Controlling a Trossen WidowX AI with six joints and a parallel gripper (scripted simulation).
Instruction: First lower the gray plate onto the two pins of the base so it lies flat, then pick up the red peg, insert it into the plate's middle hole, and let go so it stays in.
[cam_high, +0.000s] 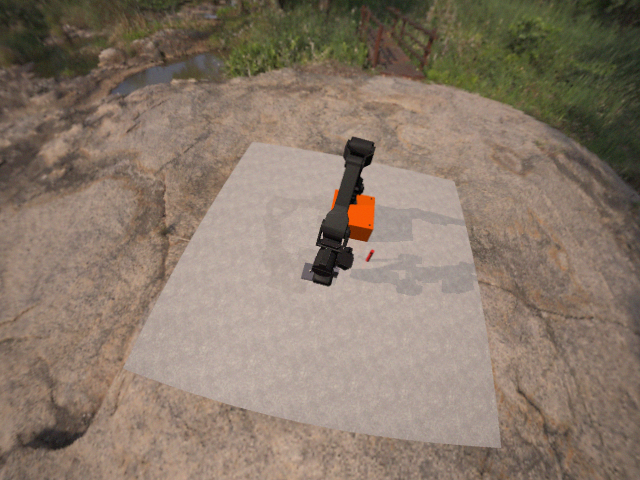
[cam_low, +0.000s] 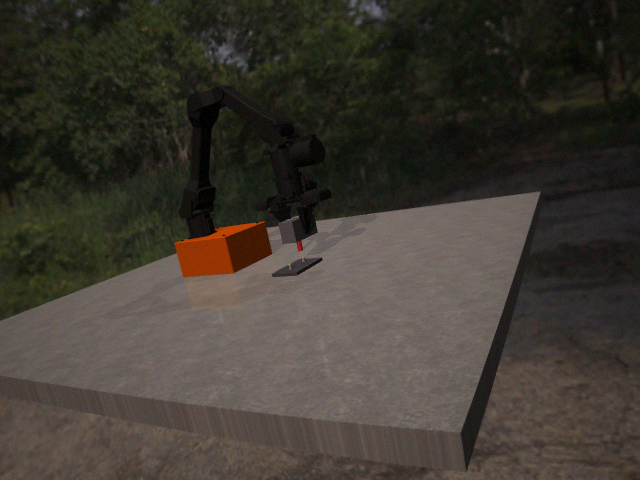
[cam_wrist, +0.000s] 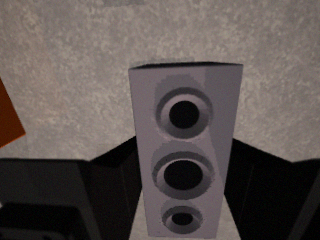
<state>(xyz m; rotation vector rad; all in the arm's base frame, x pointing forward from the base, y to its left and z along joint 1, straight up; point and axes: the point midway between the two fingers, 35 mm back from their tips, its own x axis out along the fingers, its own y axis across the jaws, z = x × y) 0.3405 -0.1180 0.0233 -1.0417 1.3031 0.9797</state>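
My gripper (cam_high: 324, 277) (cam_low: 298, 225) is shut on the gray plate (cam_low: 289, 230) (cam_wrist: 185, 150) and holds it a little above the table. In the wrist view the plate shows three round holes in a row. The dark flat base (cam_high: 307, 272) (cam_low: 297, 267) lies on the table right under the gripper, and the arm hides most of it in the top view. Two small pale pins stand up from it in the exterior view. The red peg (cam_high: 369, 255) (cam_low: 299, 246) stands on the table a short way to the right of the gripper in the top view. It does not show in the wrist view.
An orange box (cam_high: 362, 221) (cam_low: 222, 250) (cam_wrist: 7, 120) stands at the arm's foot, just behind the base. The gray table slab (cam_high: 310, 361) (cam_low: 361, 335) rests on rocky ground, with its edges far from the gripper.
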